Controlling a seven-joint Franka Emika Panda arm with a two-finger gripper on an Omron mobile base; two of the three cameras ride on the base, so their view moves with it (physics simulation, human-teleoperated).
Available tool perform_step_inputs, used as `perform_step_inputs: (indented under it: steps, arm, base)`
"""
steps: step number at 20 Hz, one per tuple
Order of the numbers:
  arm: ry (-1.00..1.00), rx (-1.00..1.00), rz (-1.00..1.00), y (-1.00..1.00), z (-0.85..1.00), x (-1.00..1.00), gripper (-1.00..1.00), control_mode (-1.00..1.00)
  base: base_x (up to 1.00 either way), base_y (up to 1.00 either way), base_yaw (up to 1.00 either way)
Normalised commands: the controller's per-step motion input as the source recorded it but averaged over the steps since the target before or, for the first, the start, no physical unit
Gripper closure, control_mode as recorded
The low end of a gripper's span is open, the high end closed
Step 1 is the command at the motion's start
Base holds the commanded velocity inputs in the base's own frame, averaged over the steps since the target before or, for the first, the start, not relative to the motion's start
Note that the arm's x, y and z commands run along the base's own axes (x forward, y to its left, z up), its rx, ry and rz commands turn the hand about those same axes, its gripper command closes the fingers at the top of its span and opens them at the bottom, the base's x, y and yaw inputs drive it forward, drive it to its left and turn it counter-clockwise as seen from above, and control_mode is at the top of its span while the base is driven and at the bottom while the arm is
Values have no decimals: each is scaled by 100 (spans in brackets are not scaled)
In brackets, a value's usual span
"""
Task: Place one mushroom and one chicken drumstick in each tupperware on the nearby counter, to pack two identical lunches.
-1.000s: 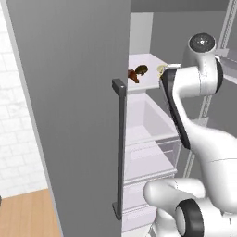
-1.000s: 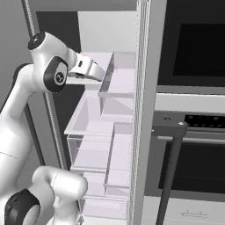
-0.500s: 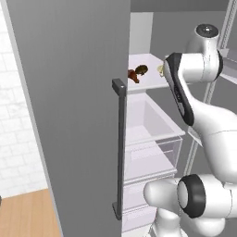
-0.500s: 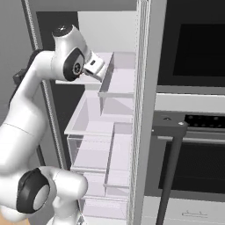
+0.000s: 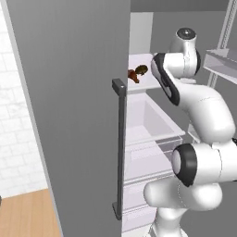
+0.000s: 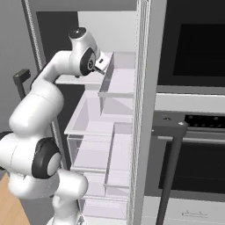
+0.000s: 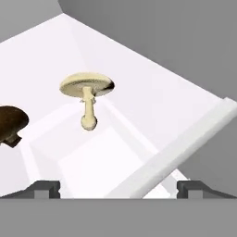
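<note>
On the white fridge shelf [image 7: 152, 115] lies a pale tan mushroom [image 7: 87, 94], cap up and stem toward me, just ahead of my gripper [image 7: 119, 187]. Its dark fingertips [image 7: 46, 187] stand wide apart, open and holding nothing. To the mushroom's left, a brown mushroom [image 7: 10, 124] pokes in from the edge of the hand view. The left base view shows the brown mushroom and a reddish-brown drumstick on the same shelf, beside my forearm. Seen from the right base view, my gripper [image 6: 104, 66] reaches over the shelf at its front edge. The tupperware and the counter are out of view.
The open grey fridge door [image 5: 69, 106] with its dark bar handle [image 5: 121, 148] stands close on my left. Clear drawers [image 6: 101, 127] sit below the shelf. A black wall oven [image 6: 193, 48] is to the right.
My arm has folded upward and the hand has pushed further in over the fridge shelf, to the right in the right base view. The food has not moved.
</note>
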Motion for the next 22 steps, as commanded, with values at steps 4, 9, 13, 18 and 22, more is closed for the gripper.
perform_step_inputs:
  steps: [4, 9, 13, 18, 22]
  arm:
    - [6, 0, 0, -1, -16, 98, -100, -100]
    - [8, 0, 0, -19, -2, 72, -100, -100]
    - [2, 0, 0, -12, -15, 52, -100, -100]
    - [0, -4, -1, 0, -23, 48, -100, -100]
    - [4, -10, 0, 0, -53, 7, 100, -100]
  base:
    - [0, 0, 0]
    - [0, 0, 0]
    - [0, 0, 0]
    - [0, 0, 0]
    - [0, 0, 0]
